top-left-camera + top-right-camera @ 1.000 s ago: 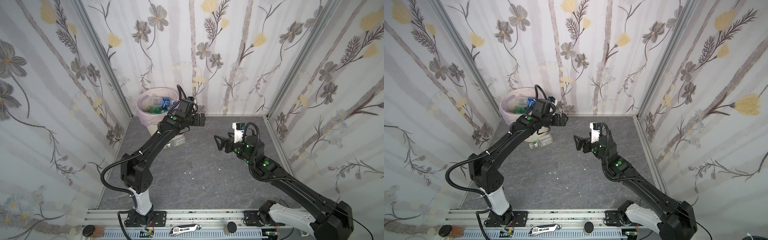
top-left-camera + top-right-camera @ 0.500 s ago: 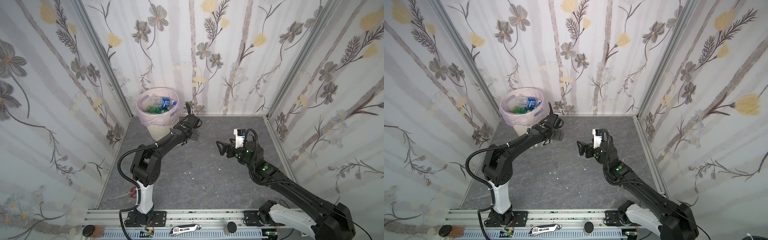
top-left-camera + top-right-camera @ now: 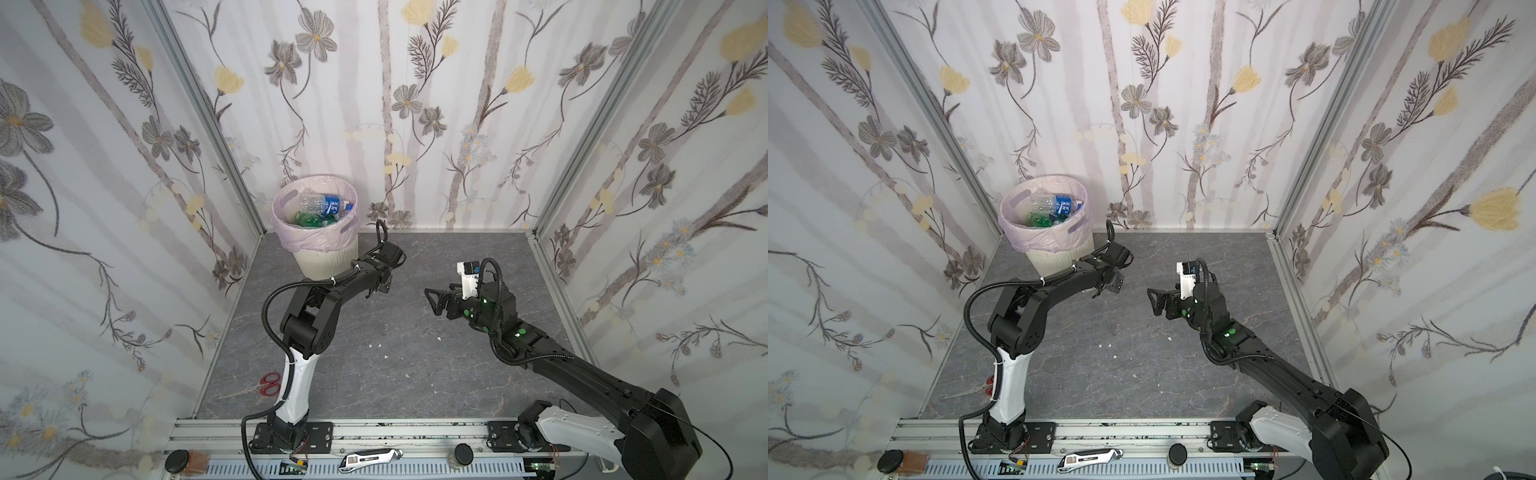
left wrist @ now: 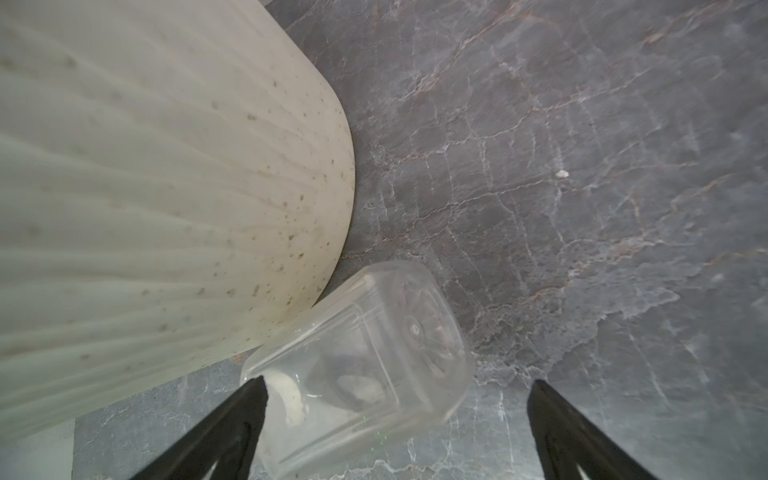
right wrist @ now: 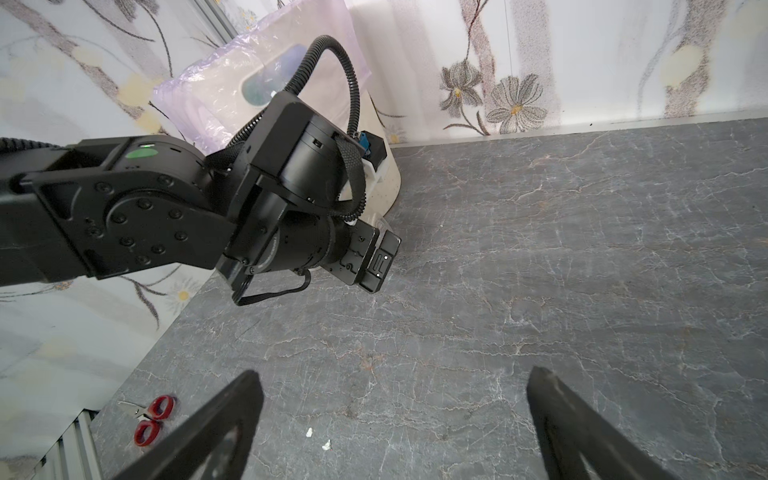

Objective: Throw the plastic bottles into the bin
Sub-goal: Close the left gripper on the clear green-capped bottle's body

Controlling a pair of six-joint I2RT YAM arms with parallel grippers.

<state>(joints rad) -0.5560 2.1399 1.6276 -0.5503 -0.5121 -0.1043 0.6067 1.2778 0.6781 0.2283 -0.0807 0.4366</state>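
The bin, cream and ribbed with a pink bag over its rim, stands in the far left corner. Inside it lie plastic bottles: a clear one with a blue label and a green one. My left gripper is low by the bin's base, open. In the left wrist view a clear bottle lies on the floor against the bin wall. It sits between the wide-spread fingers of the left gripper, close to one fingertip. My right gripper hovers open and empty over the floor's right half.
Red-handled scissors lie near the front left of the grey marble floor. A box cutter rests on the front rail. Small white crumbs dot the floor. Papered walls close in three sides.
My left arm has come down from beside the bin's rim to floor level at its base, with the clear bottle now between its fingers. My right gripper has drawn back slightly.
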